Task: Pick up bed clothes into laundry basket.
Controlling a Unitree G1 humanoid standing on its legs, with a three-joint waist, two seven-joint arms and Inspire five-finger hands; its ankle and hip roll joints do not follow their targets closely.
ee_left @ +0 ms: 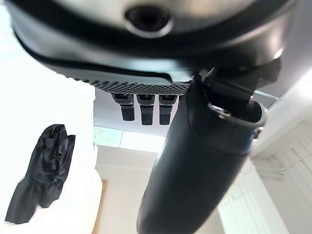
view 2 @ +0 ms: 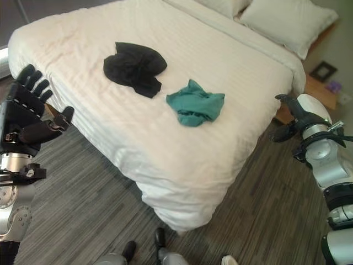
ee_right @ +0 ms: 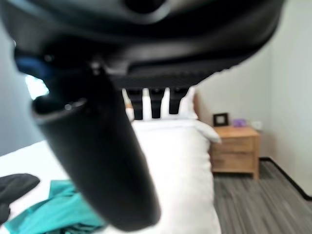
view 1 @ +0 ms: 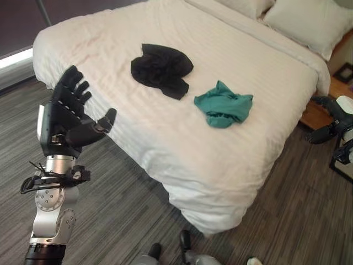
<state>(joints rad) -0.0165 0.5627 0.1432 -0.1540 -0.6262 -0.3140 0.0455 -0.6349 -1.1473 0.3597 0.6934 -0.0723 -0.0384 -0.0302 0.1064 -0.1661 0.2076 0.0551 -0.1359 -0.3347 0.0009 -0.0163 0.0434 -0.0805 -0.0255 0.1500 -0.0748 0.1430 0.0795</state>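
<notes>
Two pieces of clothing lie on the big white bed (view 1: 165,143). One is a black cloth (view 1: 161,69), all bunched up, near the middle of the bed. The other is a green cloth (view 1: 223,104), also bunched up, just beside the black one and closer to my right side. They are near each other but not touching.

My left hand (view 1: 69,116) is up in the air over the floor (view 1: 110,221), next to the corner of the bed. Its fingers are spread wide and straight, with the thumb sticking out. It holds nothing and touches nothing.

My right hand (view 2: 295,118) is down by the other side of the bed, over the floor. Its fingers look stretched out too, and it holds nothing.

Pillows (view 1: 309,22) sit at the far end of the bed. A small wooden nightstand (ee_right: 236,148) stands beside the bed there, with a little picture frame (ee_right: 220,119) on top.
</notes>
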